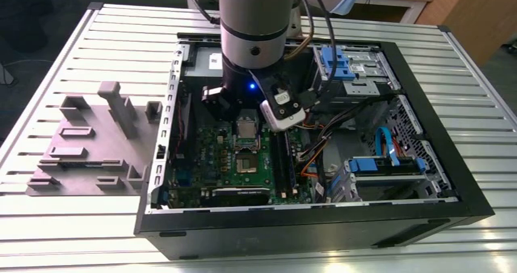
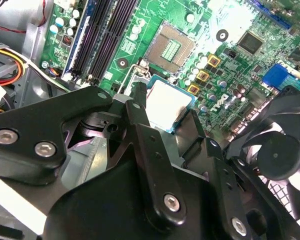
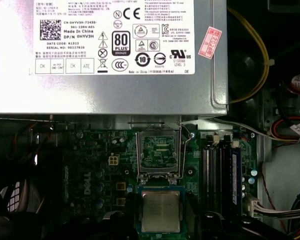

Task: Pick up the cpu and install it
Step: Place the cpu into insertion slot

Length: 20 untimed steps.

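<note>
we see a table (image 1: 81,236) of pale ribbed metal slats spanning the exterior view, evenly lit, with a brighter sheen on the slats at that view's right. beyond its far edge a dark floor (image 1: 28,61) shows at the left, a white-framed desk (image 1: 404,2) behind, and brown wooden panelling (image 1: 476,19) at the far right

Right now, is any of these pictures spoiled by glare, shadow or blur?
Second wrist view: glare washes out a patch of the motherboard, and the cpu shines pale. First wrist view: part of the motherboard lies in deep shadow. Exterior view: even light, no harsh glare.
</note>
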Motion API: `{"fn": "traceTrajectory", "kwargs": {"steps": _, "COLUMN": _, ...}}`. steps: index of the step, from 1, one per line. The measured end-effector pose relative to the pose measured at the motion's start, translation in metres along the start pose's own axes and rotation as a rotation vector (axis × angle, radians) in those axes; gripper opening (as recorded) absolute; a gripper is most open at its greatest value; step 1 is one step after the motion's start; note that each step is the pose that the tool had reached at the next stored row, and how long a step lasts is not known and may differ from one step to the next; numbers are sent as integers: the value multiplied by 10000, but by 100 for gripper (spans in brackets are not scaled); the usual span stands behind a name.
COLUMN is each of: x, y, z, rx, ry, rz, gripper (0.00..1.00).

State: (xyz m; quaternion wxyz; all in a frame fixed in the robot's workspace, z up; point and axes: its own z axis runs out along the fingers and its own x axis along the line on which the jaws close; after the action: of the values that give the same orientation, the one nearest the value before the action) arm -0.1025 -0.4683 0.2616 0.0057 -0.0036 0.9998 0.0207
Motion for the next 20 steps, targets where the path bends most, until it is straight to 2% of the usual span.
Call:
{"fn": "traceTrajectory", "kwargs": {"steps": 9, "x": 2, "y": -54, "z": 89, "rx": 0, "ry": 4, "rz": 0, "gripper": 47}}
{"fn": "traceTrajectory", "kwargs": {"steps": 20, "x": 3, "y": -87, "z": 247, "rx": -1, "ry": 8, "rz": 0, "gripper": 47}}
